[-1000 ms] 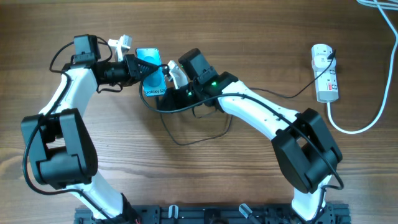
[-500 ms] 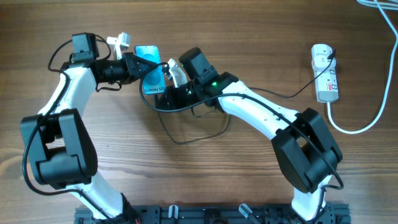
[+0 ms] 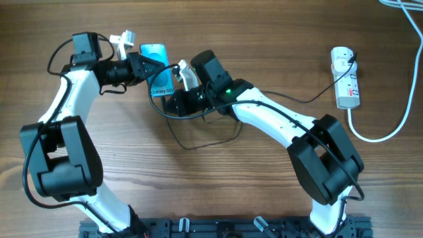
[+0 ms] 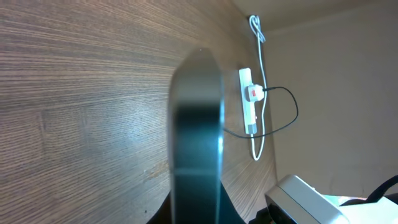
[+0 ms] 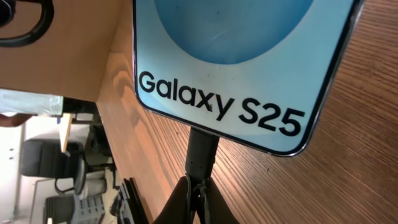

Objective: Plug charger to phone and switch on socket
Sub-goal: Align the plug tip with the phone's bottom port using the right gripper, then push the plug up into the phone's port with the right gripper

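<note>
The phone (image 3: 156, 58), turquoise screen with a white "Galaxy S25" band, is held off the table in my left gripper (image 3: 144, 67), which is shut on it. In the left wrist view the phone (image 4: 198, 124) shows edge-on between the jaws (image 4: 198, 214). My right gripper (image 3: 173, 100) is shut on the charger's small plug (image 5: 203, 152), whose tip meets the phone's lower edge (image 5: 236, 68) just below the lettering. The thin black charger cable (image 3: 205, 147) loops on the table and runs right to the socket (image 3: 346, 79), a white power strip at the far right.
A thicker white cable (image 3: 390, 132) curves from the socket towards the upper right corner. The socket also shows in the left wrist view (image 4: 247, 102). The wooden table (image 3: 198, 198) has a black rail at its front edge.
My left gripper has carried the phone a little up and to the left. My right gripper has followed with the plug and stays at the phone's lower end.
</note>
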`<state>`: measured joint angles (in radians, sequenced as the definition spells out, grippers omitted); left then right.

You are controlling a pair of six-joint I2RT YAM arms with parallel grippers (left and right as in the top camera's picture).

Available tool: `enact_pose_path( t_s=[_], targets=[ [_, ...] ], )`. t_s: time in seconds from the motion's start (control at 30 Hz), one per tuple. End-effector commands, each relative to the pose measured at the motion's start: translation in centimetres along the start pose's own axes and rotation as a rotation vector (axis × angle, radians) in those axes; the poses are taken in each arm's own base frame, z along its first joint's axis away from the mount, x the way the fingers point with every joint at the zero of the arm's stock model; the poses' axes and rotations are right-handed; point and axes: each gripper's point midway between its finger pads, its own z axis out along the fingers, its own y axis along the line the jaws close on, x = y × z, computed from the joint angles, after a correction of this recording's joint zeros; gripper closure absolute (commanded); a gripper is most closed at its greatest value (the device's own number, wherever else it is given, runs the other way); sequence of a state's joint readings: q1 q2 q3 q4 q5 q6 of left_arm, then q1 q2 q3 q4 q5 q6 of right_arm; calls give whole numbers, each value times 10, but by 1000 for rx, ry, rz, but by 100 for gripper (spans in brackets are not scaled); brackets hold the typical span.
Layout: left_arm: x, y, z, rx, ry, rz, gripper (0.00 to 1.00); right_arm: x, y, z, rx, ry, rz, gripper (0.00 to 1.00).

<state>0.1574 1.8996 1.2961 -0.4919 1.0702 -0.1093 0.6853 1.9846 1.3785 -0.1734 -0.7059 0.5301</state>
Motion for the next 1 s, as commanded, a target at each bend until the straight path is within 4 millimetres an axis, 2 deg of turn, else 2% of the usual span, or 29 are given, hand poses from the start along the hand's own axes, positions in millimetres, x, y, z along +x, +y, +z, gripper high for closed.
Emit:
enact_pose_path(
  t_s=[0.0,0.23,0.27,0.3,0.5,0.6,0.73,0.87,0.97],
  targets=[
    [30,-16,15,69,87,-28,96,-71,0,-35,33,-236,-67,96],
    [32,-18,18,71,94,-23,96,-76,1,-37,29,-252,-76,96],
    [32,-18,18,71,94,-23,96,-76,1,-37,30,-252,-76,84],
    [31,-18,18,71,94,-23,96,-76,0,-37,30,-251,-75,78],
    [31,-18,18,72,93,-21,96,-67,-5,-35,49,-219,-48,59],
    [31,-18,18,71,93,-21,96,-58,-10,-33,60,-180,-22,53],
    [31,-18,18,71,93,-21,96,-39,2,-31,-20,-87,-67,48],
    [31,-18,18,71,93,-21,96,-19,-8,-30,13,-13,3,47],
    [31,-18,18,72,94,-20,96,-7,-7,-26,23,27,26,47]
  ],
)
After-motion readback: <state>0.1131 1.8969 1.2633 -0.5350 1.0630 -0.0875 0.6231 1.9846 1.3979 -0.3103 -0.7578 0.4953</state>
